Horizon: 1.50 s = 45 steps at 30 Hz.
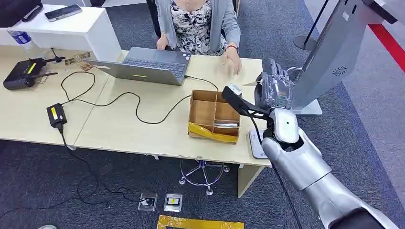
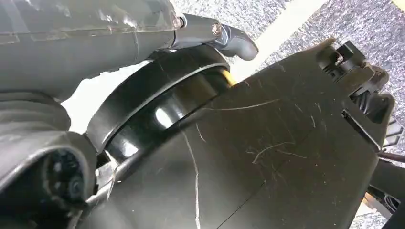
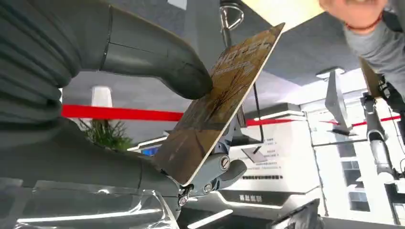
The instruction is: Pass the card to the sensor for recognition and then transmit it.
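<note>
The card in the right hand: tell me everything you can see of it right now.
The card is a thin, flat, rigid-looking rectangle with a brown-gold mottled face and pale lettering too blurred to read. The right hand pinches it: the thick grey thumb presses one face, darker fingers back the other, near its lower part. It is tilted, its free end sticking out beyond the hand. Nothing else touches it. In the head view the hand is raised beside the grey stand.
</note>
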Each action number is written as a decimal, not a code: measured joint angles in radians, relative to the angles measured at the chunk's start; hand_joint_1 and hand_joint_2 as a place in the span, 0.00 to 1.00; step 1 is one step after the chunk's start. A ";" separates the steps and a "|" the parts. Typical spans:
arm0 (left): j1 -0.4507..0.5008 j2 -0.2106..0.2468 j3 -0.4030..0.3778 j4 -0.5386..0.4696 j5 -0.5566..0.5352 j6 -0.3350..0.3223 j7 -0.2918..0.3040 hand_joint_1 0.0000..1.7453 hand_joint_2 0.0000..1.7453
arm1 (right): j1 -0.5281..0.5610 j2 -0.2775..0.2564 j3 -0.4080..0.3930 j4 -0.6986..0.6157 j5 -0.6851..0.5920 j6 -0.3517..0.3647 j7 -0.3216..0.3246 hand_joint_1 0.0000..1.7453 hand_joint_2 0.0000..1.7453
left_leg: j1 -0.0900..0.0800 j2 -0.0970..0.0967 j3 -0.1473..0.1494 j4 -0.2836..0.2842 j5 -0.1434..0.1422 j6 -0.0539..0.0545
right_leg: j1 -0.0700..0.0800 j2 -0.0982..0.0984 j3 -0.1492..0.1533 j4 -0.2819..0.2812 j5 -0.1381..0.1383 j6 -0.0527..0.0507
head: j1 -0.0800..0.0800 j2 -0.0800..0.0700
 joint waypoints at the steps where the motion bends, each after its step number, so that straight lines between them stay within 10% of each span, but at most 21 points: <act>1: 0.000 0.000 0.000 0.000 0.000 0.000 0.000 0.00 0.00 | 0.000 0.003 0.000 0.000 -0.002 0.000 0.000 1.00 1.00 | 0.000 0.000 0.000 0.000 0.000 0.000 | 0.000 0.000 0.000 0.000 0.000 0.000 | 0.000 0.000; 9: 0.010 0.009 0.048 0.000 0.208 -0.005 -0.062 0.00 0.00 | 0.013 0.012 0.000 -0.005 -0.024 0.005 0.015 1.00 1.00 | 0.000 0.000 0.000 0.000 0.000 0.000 | 0.000 0.000 0.000 0.000 0.000 0.000 | 0.000 0.000; 18: 0.045 0.034 0.287 0.002 0.580 -0.093 -0.393 0.00 0.00 | 0.025 0.013 0.001 -0.010 -0.043 0.011 0.024 1.00 1.00 | 0.000 0.000 0.000 0.000 0.000 0.000 | 0.000 0.000 -0.001 0.000 0.000 0.000 | 0.000 0.000; 36: 0.053 0.060 0.502 0.005 0.586 0.017 -0.304 0.00 0.00 | 0.034 0.008 0.001 -0.019 -0.047 0.024 0.044 1.00 1.00 | 0.000 0.000 -0.001 0.000 0.000 0.000 | 0.000 0.000 -0.001 0.000 0.000 0.000 | 0.000 0.000; 37: 0.054 0.060 0.504 0.005 0.584 0.017 -0.301 0.00 0.00 | 0.034 0.008 0.001 -0.019 -0.047 0.024 0.044 0.00 0.00 | 0.000 0.000 -0.001 0.000 0.000 0.000 | 0.000 0.000 -0.001 0.000 0.000 0.000 | 0.000 0.000; 45: 0.054 0.063 0.509 0.005 0.564 0.017 -0.282 0.00 0.00 | 0.044 0.006 0.000 -0.034 -0.060 -0.047 -0.019 0.00 0.00 | 0.000 0.000 -0.001 0.000 0.000 0.000 | 0.000 0.000 -0.001 0.000 0.000 0.000 | 0.000 0.000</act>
